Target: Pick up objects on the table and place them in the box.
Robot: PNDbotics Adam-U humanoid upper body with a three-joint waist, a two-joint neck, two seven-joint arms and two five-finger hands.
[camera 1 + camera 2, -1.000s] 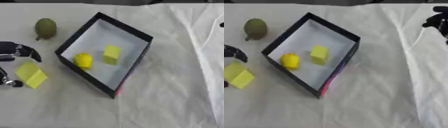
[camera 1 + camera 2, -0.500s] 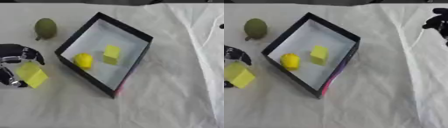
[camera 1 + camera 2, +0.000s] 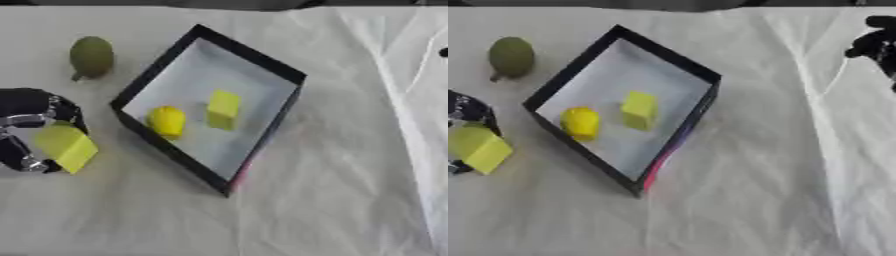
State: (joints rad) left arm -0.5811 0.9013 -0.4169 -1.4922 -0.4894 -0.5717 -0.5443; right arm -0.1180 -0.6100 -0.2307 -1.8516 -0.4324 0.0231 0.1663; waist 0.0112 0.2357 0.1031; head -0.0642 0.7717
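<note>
At the left edge of the frame, the left hand point(image 3: 26, 125) is seen curled around a yellow block point(image 3: 65, 146), whose long axis is tilted from upper left to lower right. The black-walled box point(image 3: 262, 135) is set diagonally at the centre, with a round yellow object point(image 3: 166, 121) and a second yellow block point(image 3: 223, 108) inside, while a green pear-like fruit point(image 3: 91, 56) is found at the upper left, stem end pointed down-left. The right hand point(image 3: 875, 46) is glimpsed at the upper right edge; its fingers can be made out.

table point(image 3: 332, 200): white cloth | box point(image 3: 289, 105) | green pear point(image 3: 91, 56) | yellow block point(image 3: 66, 146)
</note>
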